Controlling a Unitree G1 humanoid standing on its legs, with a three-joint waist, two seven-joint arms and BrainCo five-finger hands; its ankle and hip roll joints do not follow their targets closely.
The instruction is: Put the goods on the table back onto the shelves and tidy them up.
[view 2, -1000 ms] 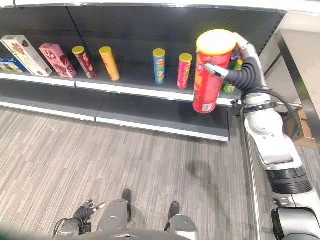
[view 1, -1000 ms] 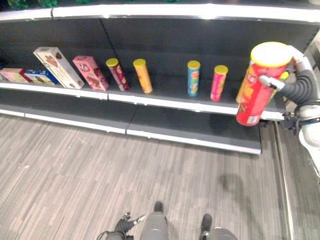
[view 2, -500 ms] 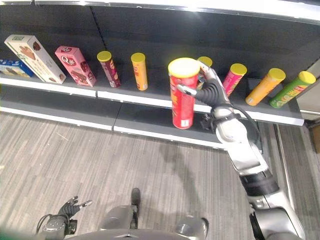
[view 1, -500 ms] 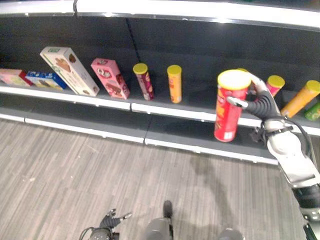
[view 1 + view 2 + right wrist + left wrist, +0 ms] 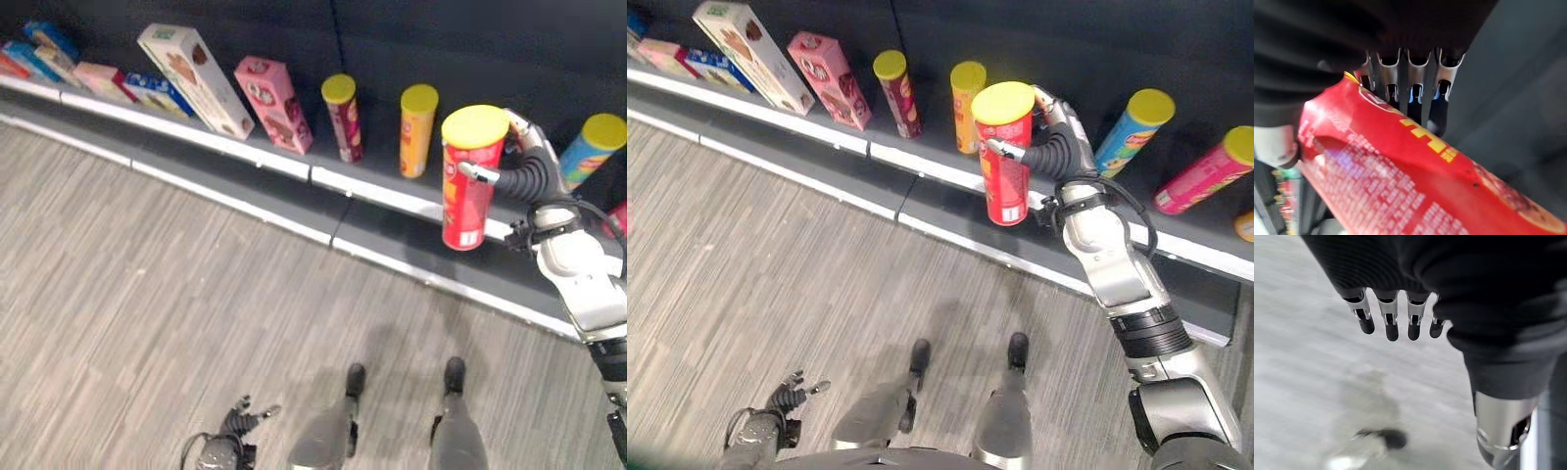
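Observation:
A tall red can with a yellow lid (image 5: 468, 186) hangs upright in front of the shelf, my right hand (image 5: 527, 168) shut round it from behind. In the right wrist view the fingers (image 5: 1419, 100) curl over the red can (image 5: 1400, 186). The can stands before the gap between an orange can (image 5: 417, 127) and a blue can (image 5: 593, 149) on the dark shelf (image 5: 284, 164). My left hand (image 5: 233, 438) hangs low by the floor, its fingers (image 5: 1391, 323) relaxed and holding nothing.
Left along the shelf stand a maroon can (image 5: 345, 117), a leaning pink box (image 5: 274, 103), a leaning cream box (image 5: 191, 64) and flat boxes (image 5: 118, 83). A pink can (image 5: 1205, 174) leans right of the blue one. A lower shelf (image 5: 392, 230) juts out beneath, above grey plank floor (image 5: 176, 294).
The camera has swung, shifting the whole picture. Against the shelf, my right hand has carried the red can leftward, from the right end to the gap beside the orange can.

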